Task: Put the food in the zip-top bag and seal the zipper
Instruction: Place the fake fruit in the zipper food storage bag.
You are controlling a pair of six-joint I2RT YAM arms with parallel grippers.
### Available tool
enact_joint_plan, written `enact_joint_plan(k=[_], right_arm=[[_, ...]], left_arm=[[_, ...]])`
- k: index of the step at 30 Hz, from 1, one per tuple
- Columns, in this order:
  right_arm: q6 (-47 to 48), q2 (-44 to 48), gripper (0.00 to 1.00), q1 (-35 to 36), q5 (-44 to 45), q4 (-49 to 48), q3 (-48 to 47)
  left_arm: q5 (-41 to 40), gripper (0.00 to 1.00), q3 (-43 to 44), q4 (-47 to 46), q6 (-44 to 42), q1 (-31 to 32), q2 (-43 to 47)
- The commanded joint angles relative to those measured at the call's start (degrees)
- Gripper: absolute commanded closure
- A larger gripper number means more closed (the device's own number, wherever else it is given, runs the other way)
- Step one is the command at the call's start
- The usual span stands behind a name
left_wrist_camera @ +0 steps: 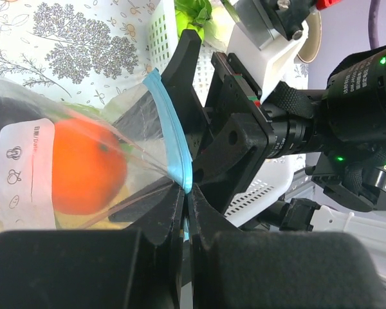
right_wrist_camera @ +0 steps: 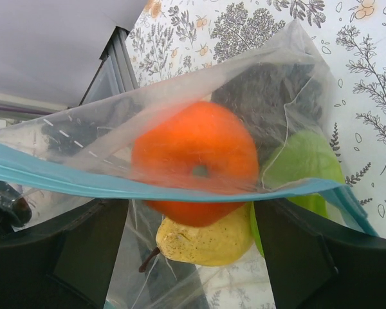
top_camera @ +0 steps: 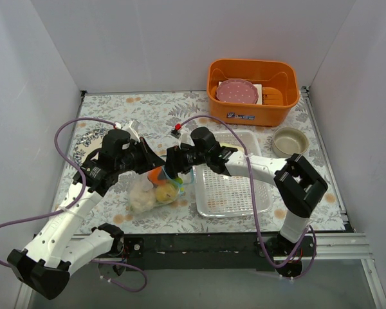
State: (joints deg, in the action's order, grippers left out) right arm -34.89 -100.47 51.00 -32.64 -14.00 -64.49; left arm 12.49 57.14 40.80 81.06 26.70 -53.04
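A: Step in hand?

B: Putting food in the bag. Left gripper (left_wrist_camera: 183,196) is pressed together, pinching one end of the thin light blue plastic zipper strip (left_wrist_camera: 170,129). Right gripper (right_wrist_camera: 188,215) is spread wide, both fingers inside the mouth of the crinkly clear plastic zip-top bag (right_wrist_camera: 116,129), not gripping.

A: Where's the bag?

B: On the flower-print tablecloth (top_camera: 154,109), between the two grippers, its mouth lifted.

A: How to seal it well afterwards?

B: My call: left hand holds its end taut. Right closes on the strip just beside the left pinch, then runs along to the far end. The round orange toy fruit (right_wrist_camera: 196,158) sits right at the mouth, so it could jam the seal. Nudge it down first.

A: Counts, near to far.

B: Two grippers, one bag, one strip. Four pieces seen through the bag: one orange fruit, one speckled yellow pear-shaped fruit (right_wrist_camera: 209,241), one green piece (right_wrist_camera: 305,164), one dark lumpy piece (right_wrist_camera: 264,96). Any more inside, cannot tell.
Then one clear perforated plastic tray (top_camera: 235,193), with one green leafy piece (left_wrist_camera: 193,14) by its rim, outside the bag; possibly food left out.
Farther on: one small beige bowl (top_camera: 276,141), one orange plastic basket (top_camera: 244,116), one pink dotted plate (top_camera: 237,91) inside it.
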Motion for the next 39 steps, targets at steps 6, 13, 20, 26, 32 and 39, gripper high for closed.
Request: enact_joint_plan(k=[6,13,20,26,32,39], right_arm=[[2.7,7.9,0.13,0.2,4.5,1.2,2.5],[3.8,10.8,0.48,0.1,10.8,5.1,3.3],[1.9,5.6,0.6,0.2,7.6,2.8,2.1],[1.1,1.3,0.6,1.6,4.9,0.8,-0.5],[1.5,-0.3,0.58,2.7,4.9,1.7,-1.7],[2.2,4.4,0.57,2.7,9.9,3.5,2.2]], left_arm=[[-0.7,1.0,2.7,-1.4,0.2,-0.2,1.4],[-0.7,1.0,2.5,-1.5,0.3,-0.2,1.5],[-0.4,1.0,2.7,-1.9,0.4,-0.2,1.2],[0.4,1.0,2.4,-1.7,0.3,-0.1,0.9],[1.0,1.0,2.2,-2.5,0.2,-0.2,0.1],[-0.2,1.0,2.9,-2.2,0.2,-0.2,-0.6]])
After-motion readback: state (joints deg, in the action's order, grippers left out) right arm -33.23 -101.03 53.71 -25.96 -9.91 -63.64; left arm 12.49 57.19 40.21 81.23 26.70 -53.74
